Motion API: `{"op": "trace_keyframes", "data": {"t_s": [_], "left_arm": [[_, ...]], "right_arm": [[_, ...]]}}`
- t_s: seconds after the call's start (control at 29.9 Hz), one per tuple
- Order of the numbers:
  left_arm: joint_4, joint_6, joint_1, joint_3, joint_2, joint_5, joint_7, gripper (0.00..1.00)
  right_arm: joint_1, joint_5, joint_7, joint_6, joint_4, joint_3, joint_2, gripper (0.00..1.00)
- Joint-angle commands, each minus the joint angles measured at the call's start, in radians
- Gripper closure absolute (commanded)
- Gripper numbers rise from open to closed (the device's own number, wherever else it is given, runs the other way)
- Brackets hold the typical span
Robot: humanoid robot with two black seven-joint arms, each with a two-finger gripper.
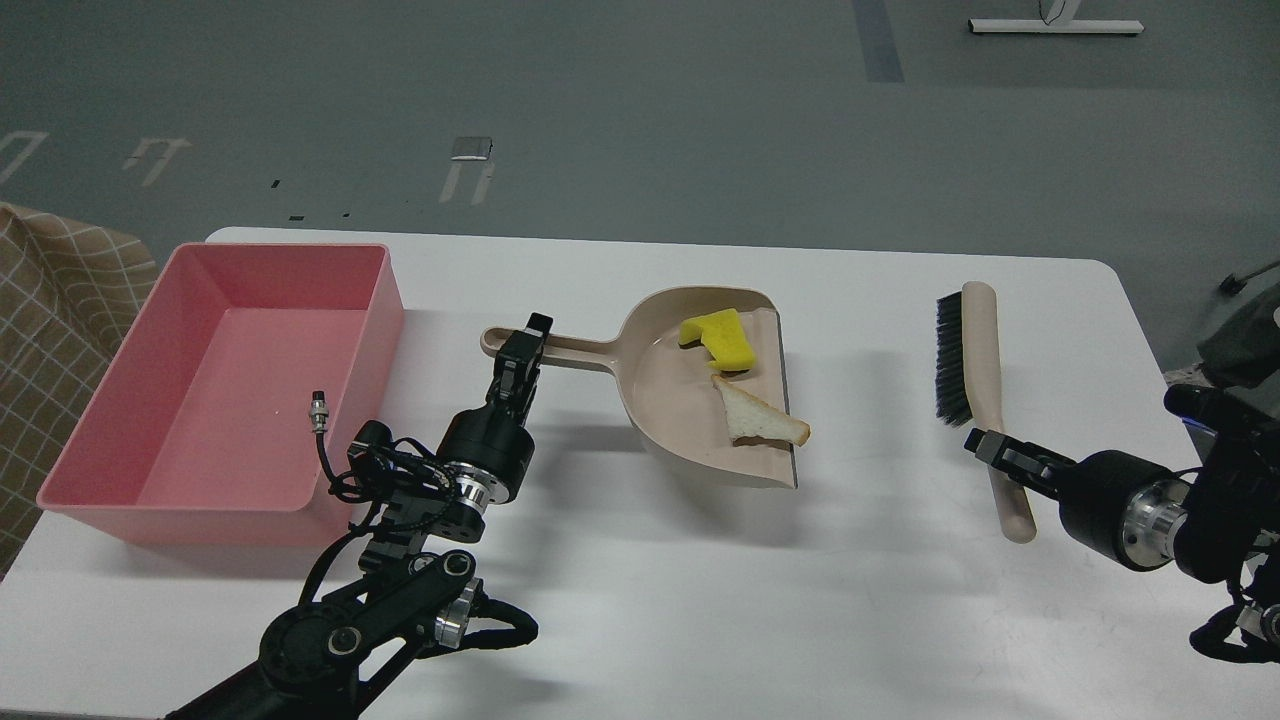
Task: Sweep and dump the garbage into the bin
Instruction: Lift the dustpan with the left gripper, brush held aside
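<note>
A beige dustpan (665, 420) holds the garbage: a yellow sponge chunk (722, 338) at its far side and a white bread piece (758, 420) near its front lip. My left gripper (522, 350) is shut on the dustpan's long handle and holds the pan above the table, with its shadow below. The pink bin (385, 300) stands at the left, apart from the pan, and looks empty. My right gripper (990, 447) is shut on the handle of a beige brush (978, 340) with black bristles at the right.
The white table (860, 600) ends in a rounded corner at the far right. A checked brown cloth (50, 300) lies beyond the table's left edge. Grey floor lies behind.
</note>
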Motion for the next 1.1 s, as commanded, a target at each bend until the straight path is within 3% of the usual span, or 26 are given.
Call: {"op": "trace_keyframes", "data": {"t_s": [0.0,0.67,0.97,1.07], "left_arm": [[-0.007,0.000,-0.020,0.005,-0.001,0.001,0.014,0.96],[-0.024,0.000,-0.180,0.048,0.029,0.001,0.101,0.97],[-0.024,0.000,-0.243,0.068,0.126,-0.078,0.158,0.96],[-0.024,0.000,-0.255,0.070,0.172,-0.124,0.158,0.95]], "right_arm": [[-0.001,0.000,0.000,0.000,0.000,-0.001,0.002,0.78],[-0.001,-0.002,-0.006,0.000,0.000,-0.008,0.016,0.79],[-0.001,-0.002,-0.006,0.000,0.000,-0.011,0.018,0.79],[-0.001,-0.002,-0.006,0.000,0.000,-0.014,0.016,0.79]]}}
